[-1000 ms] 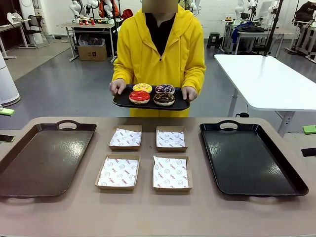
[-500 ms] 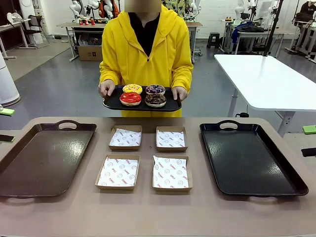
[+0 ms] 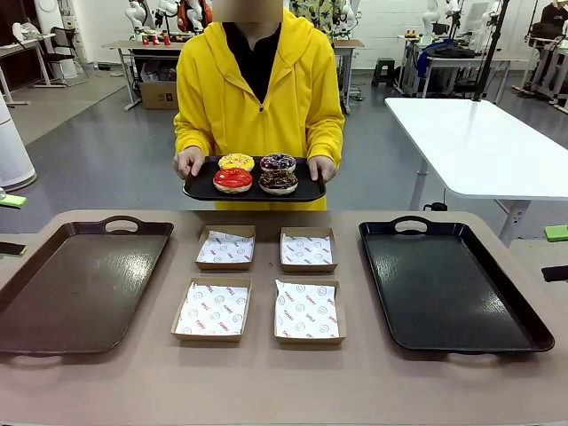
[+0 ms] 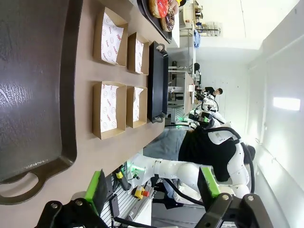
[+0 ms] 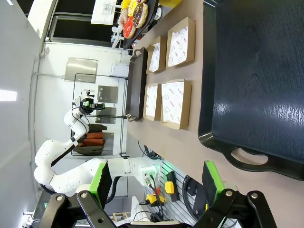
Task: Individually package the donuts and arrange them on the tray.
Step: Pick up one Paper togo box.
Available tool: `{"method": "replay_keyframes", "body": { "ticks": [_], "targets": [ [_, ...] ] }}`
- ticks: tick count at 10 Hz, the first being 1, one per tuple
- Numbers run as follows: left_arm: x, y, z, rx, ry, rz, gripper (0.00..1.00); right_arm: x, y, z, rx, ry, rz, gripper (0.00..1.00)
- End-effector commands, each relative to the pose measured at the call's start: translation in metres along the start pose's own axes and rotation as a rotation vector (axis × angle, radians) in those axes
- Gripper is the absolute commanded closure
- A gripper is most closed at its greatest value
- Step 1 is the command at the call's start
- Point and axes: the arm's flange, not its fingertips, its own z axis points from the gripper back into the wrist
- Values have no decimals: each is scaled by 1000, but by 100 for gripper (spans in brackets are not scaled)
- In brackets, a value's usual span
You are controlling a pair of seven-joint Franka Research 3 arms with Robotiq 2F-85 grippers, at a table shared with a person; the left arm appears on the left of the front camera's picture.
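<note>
A person in a yellow hoodie stands at the far side of the table, holding a small black serving tray in both hands. Four donuts lie on it: yellow-glazed, dark with sprinkles, glossy red and chocolate-brown. A large brown tray lies bare on the table's left and a large black tray on its right. My left gripper hangs open above the table near the brown tray. Beside the black tray, my right gripper is open too.
Between the two large trays, several open cardboard boxes lined with printed paper sit in a square: two at the back and two in front. A white table stands behind on the right.
The person has shifted to the left with the serving tray of donuts, slowing in the last half second. Nothing on the table has moved.
</note>
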Motion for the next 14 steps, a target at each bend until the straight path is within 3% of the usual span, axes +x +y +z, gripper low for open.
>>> {"method": "replay_keyframes", "body": {
  "ticks": [1,8,10,13,14],
  "targets": [
    [-1,2,0,-4,-10,-2,0,3,-1,0,10,-11,12,0],
    [-1,2,0,-4,-10,-2,0,5,6,-3,-22,-20,-17,0],
    [-1,2,0,-4,-10,-2,0,40,55,-23,-161,-33,19,0],
    [-1,2,0,-4,-10,-2,0,117,128,-78,-311,95,-66,0],
    [-1,2,0,-4,-10,-2,0,138,149,-111,-441,141,-81,0]
  ]
}}
